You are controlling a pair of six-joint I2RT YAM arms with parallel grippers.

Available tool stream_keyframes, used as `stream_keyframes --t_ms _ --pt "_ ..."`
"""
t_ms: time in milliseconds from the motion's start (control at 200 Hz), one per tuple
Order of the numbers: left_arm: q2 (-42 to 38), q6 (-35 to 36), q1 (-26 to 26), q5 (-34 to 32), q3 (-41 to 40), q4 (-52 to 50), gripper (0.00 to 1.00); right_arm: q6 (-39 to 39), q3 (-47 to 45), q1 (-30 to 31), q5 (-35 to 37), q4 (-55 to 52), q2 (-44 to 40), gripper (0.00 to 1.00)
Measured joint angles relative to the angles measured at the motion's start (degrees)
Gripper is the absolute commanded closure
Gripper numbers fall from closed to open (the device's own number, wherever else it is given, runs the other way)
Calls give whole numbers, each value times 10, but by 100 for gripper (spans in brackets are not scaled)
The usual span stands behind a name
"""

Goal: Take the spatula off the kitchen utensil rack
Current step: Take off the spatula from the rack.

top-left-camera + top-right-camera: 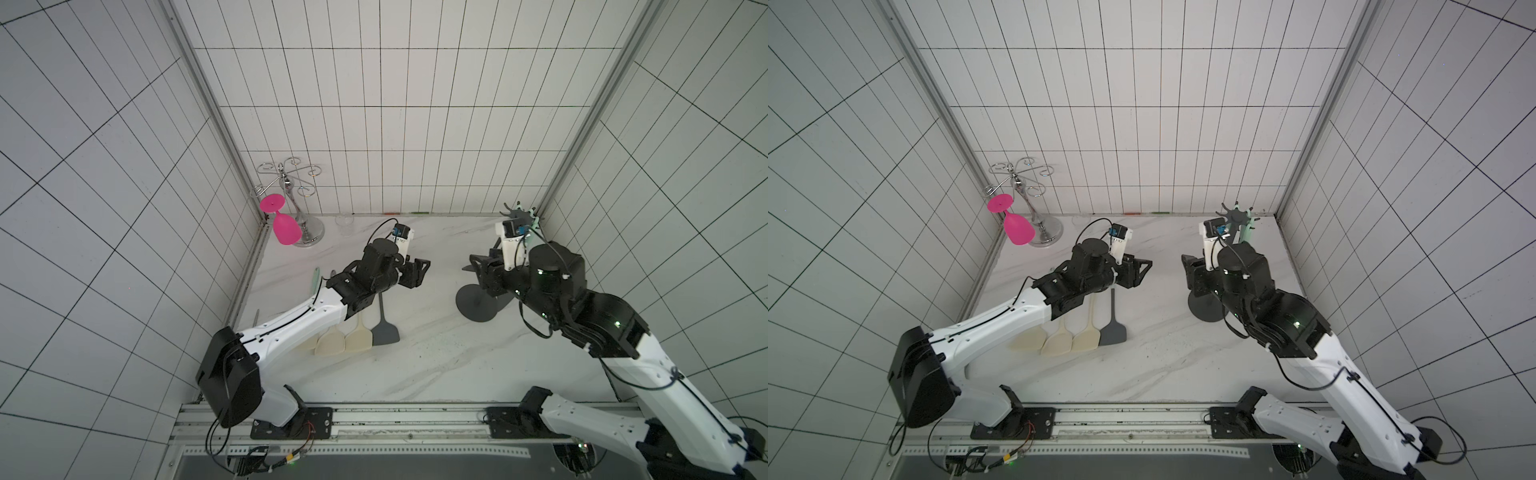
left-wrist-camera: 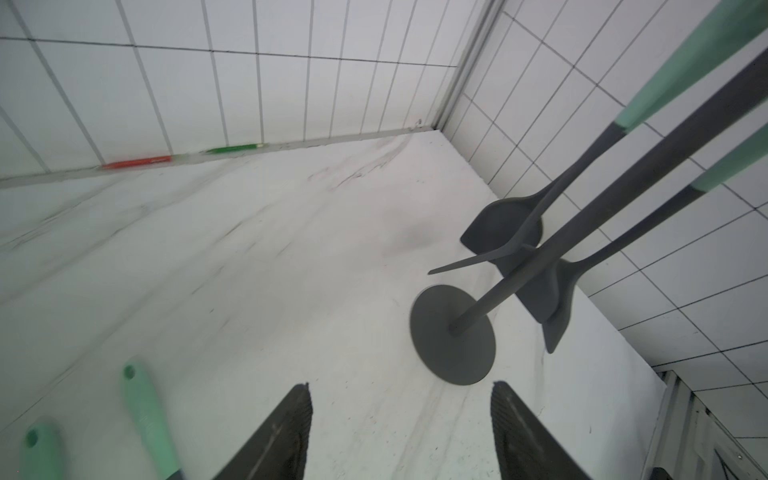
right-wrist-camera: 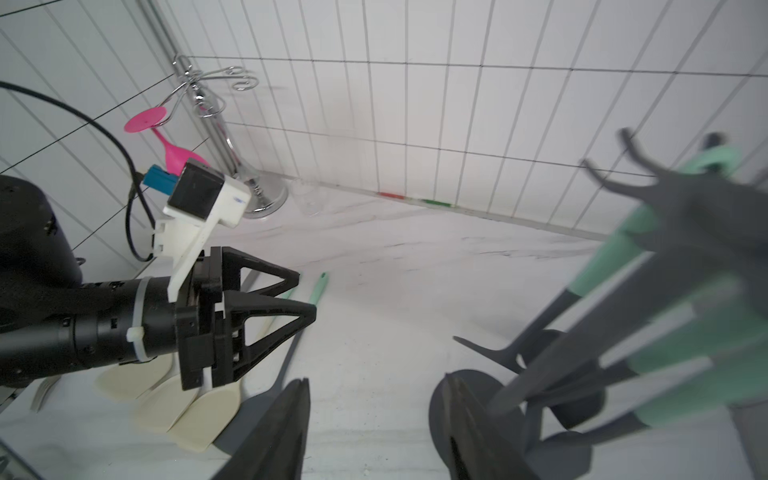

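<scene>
Spatula (image 2: 505,226) location: hanging blade-down from a hook of the rack (image 2: 457,357), which stands toward the right rear corner of the worktop (image 1: 415,374), near the right wall. Other mint-handled spatulas hang close beside it on neighbouring hooks.

Toward the front, left of centre, cream spatulas (image 1: 332,341) and one grey spatula (image 1: 385,331) lie flat, side by side. The left end effector (image 2: 402,386) hovers above their handles with its jaws spread, holding nothing.

Further right, the right end effector (image 3: 378,380) is just beside the rack, on the side facing the worktop centre. Its jaws are spread, with nothing between them.

The step in hand appears to be the approach for the grasp. Recommended procedure:
1. Select the spatula on the outermost reachable hook.
2. Align the jaws across its mint handle, clear of the neighbouring handles and the pole.
3. Close firmly, since the handle is likely smooth.
4. Lift until the hanging hole clears the hook tip, then withdraw toward the worktop centre.
5. Avoid sideways pull, because the thin pole on its round base may tip.

At the left rear corner stands a chrome glass holder (image 1: 309,235) carrying a pink glass (image 1: 286,230), with a clear glass (image 1: 344,224) at the rear edge. All three are well apart from the working area.
</scene>
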Motion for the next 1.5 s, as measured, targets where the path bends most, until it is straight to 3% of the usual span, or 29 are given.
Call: stream_keyframes --t_ms 245,435,525,640,795,914,1009,1199,1499 --pt "114 27 -92 20 113 78 35 -16 153 -70 117 -95 -15 39" --pt "186 33 -130 36 190 107 37 -20 151 -142 127 -141 -10 39" --pt "202 32 -131 38 211 122 39 -13 139 -226 70 -160 0 39" --pt "210 33 -129 37 225 141 48 4 104 -355 -60 -165 20 40" --pt "230 47 -127 38 254 156 63 32 -32 -472 -234 -108 19 42" --pt "254 49 -125 40 279 162 63 58 -177 -489 -311 -16 -23 41" --pt "274 50 -121 42 300 159 57 75 -245 -491 -344 47 -56 35" --pt "297 42 -108 52 319 152 52 83 -264 -490 -373 154 -47 36" --pt "338 33 -87 108 356 185 52 56 -291 -465 -342 254 -1 37"
